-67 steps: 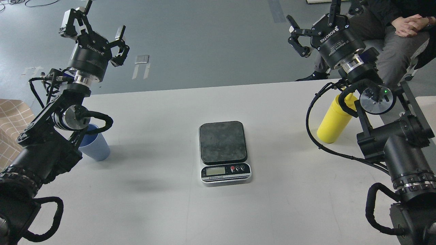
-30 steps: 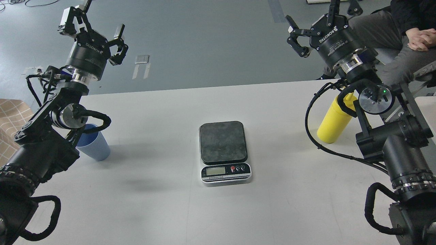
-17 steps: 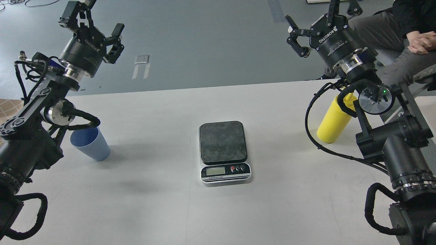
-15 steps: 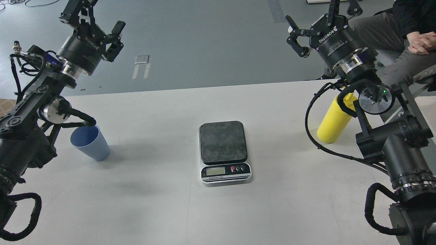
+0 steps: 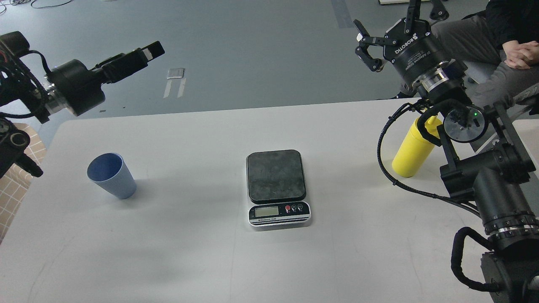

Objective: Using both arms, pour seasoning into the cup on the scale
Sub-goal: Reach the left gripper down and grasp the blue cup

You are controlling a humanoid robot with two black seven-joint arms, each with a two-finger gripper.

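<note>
my left gripper (image 5: 143, 52), upper left of the frame, is seen side-on; i cannot tell how its fingers stand. the cup (image 5: 111, 176) stands upright, mouth up, well below it at left on the table (image 5: 202, 261). my right gripper (image 5: 389, 23), upper right, is spread and empty. the bottle (image 5: 412, 149) stands upright below it, partly behind my arm. the scale (image 5: 276, 186) sits at centre, display toward the bottom. grey floor (image 5: 252, 50) lies beyond.

The right claw (image 5: 393, 25) bears white "ROBOTIQ" lettering on its body; the scale (image 5: 278, 188) front label is too small to read.
</note>
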